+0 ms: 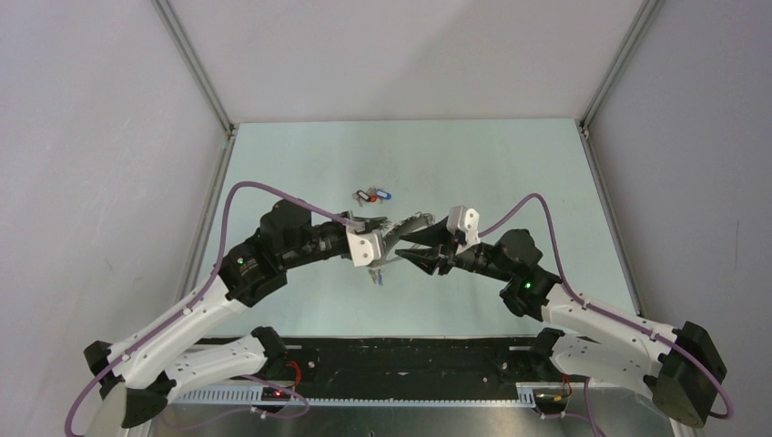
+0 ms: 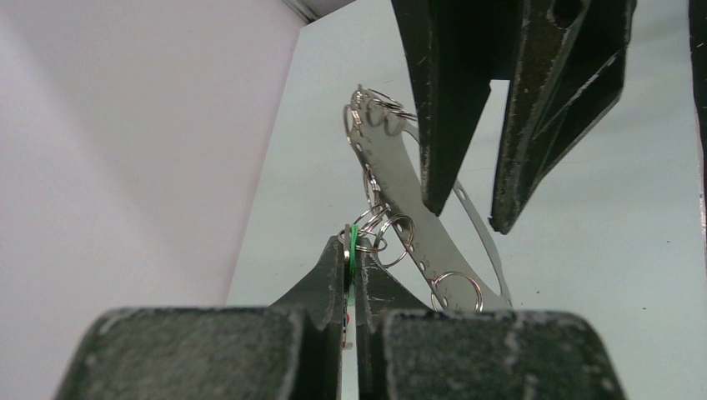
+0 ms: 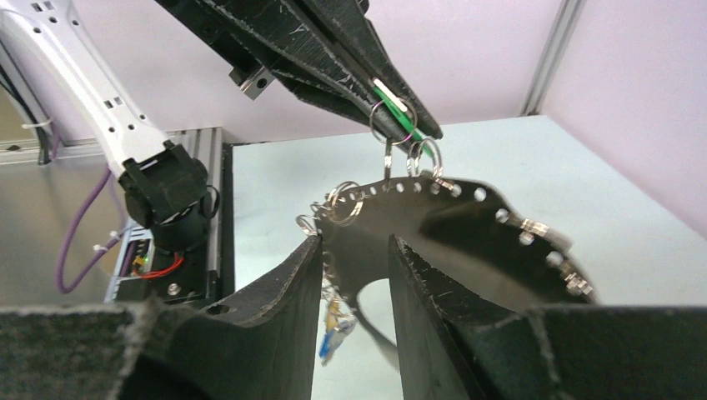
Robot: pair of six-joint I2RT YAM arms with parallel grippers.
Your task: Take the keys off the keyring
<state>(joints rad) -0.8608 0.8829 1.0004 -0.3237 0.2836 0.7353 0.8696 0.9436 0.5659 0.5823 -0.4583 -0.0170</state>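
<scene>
Pinching green-tagged small silvery ring (image 3: 403,119) with left gripper (image 2: 352,247), pressed together. Dangling from it mid-table: large dull grey perforated metal hoop (image 3: 467,212). Straddling hoop edge with right gripper (image 3: 354,250), spread, not gripping. Could set hoop swinging on closing. Could lose thin pinch, dropping hoop and blue- and yellow-headed keys (image 3: 331,337).

The keys (image 3: 332,337) are blurred and partly hidden.

A flat, dull grey hoop pierced with holes, the keyring (image 3: 467,215), hangs tilted in mid-air. Small silvery split rings (image 3: 343,202) thread through its edge. A few keys (image 3: 332,333) dangle beneath it, one blue-headed. More loose keys (image 1: 371,194) with coloured heads lie clustered apart, farther back.
</scene>
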